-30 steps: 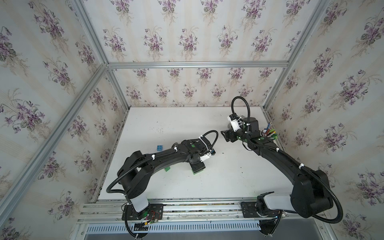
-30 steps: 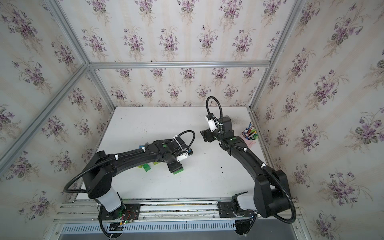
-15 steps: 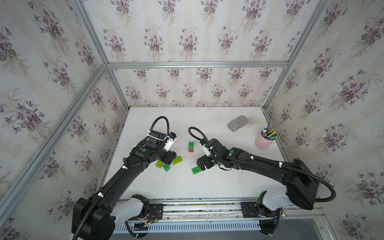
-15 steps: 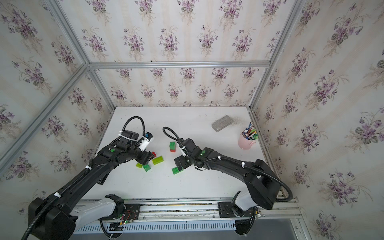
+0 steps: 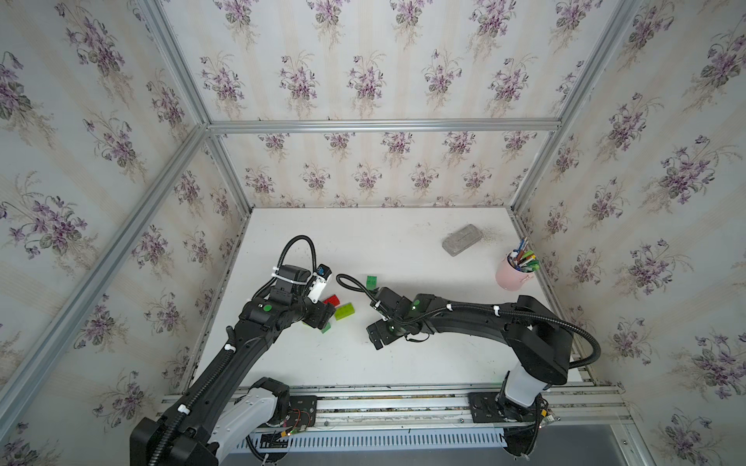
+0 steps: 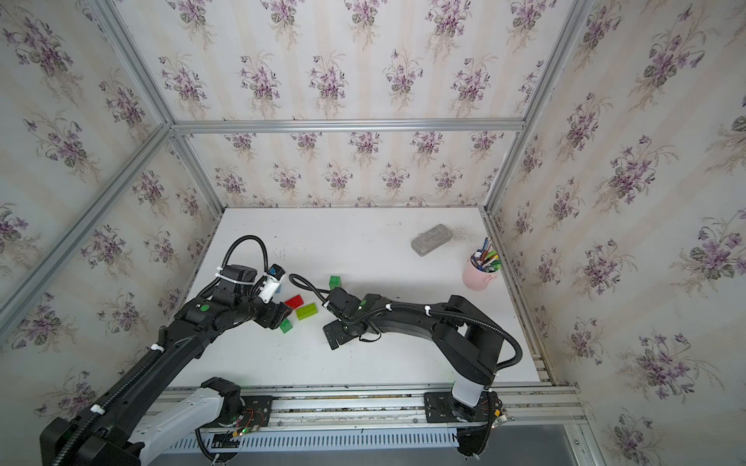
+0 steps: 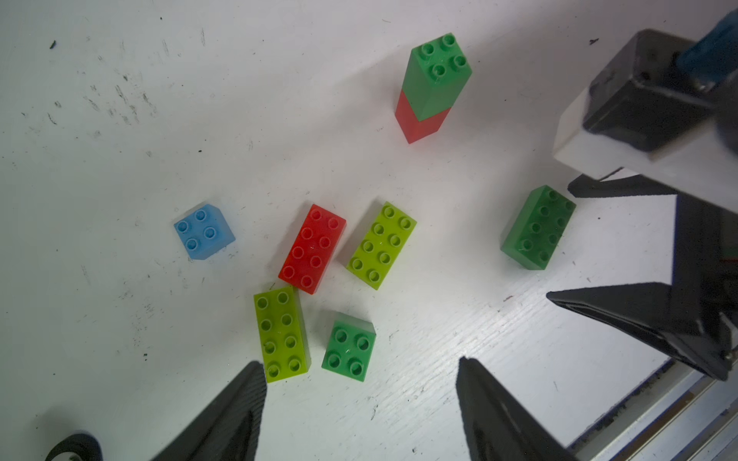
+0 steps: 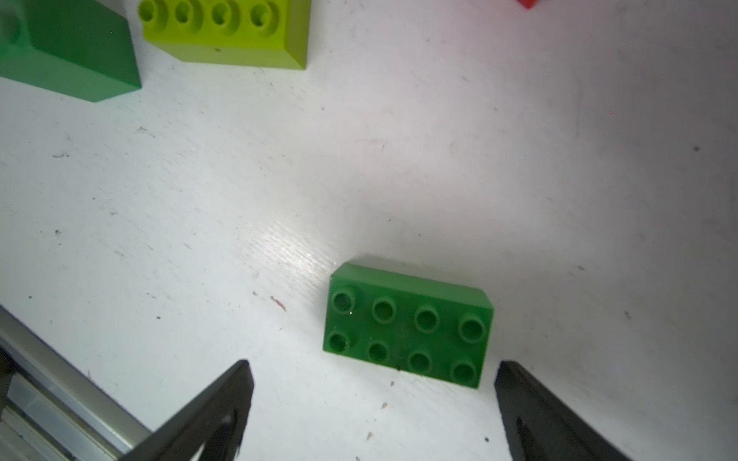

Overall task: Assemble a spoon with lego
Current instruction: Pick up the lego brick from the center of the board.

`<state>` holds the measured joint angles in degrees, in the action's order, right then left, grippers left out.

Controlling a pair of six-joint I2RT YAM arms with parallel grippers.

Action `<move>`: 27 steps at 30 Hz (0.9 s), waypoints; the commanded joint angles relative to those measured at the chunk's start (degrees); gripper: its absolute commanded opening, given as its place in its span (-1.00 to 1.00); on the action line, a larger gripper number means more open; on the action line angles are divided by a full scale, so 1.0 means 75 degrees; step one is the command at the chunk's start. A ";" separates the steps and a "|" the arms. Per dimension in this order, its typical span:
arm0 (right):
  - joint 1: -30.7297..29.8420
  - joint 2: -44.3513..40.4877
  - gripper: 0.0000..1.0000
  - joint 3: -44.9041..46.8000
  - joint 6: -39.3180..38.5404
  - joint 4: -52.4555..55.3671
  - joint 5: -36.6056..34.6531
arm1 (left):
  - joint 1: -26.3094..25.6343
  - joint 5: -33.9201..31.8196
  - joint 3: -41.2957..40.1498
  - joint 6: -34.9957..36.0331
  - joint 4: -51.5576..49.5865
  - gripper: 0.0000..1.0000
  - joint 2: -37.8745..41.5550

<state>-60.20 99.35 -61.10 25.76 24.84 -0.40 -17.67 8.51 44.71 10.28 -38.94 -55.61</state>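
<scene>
Loose lego lies on the white table. The left wrist view shows a blue square brick, a red oblong, two lime oblongs, a small green square and a green-on-red stack standing upright. The spoon is out of view. My left gripper hangs open over the lime and green bricks, holding nothing. My right gripper is open with a dark green oblong just ahead of its fingertips. In both top views the right gripper covers that brick.
A grey block lies at the back right, and a pink cup of pens stands by the right wall. The metal front rail runs close to my right gripper. Papered walls enclose the table on three sides.
The left arm has drawn back from the middle to the brick cluster at the left. The right arm has come forward and a little left to the middle and now covers the dark green oblong.
</scene>
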 commanded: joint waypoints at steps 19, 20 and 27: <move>-0.0012 0.0856 0.60 -0.0595 0.0116 0.0449 -0.0571 | 0.0001 0.0182 -0.0091 -0.0106 0.0014 0.56 -0.0003; -0.0012 0.0890 0.59 -0.0629 0.0128 0.0483 -0.0605 | 0.0001 0.0178 -0.0090 -0.0111 0.0018 0.56 -0.0003; -0.0012 0.0937 0.21 -0.0809 0.0192 0.0662 -0.0827 | 0.0004 0.0522 -0.0151 -0.0065 0.0076 0.56 0.0086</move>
<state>-60.20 106.28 -66.50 26.24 28.14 -4.86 -17.61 9.52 43.94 8.91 -38.94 -55.40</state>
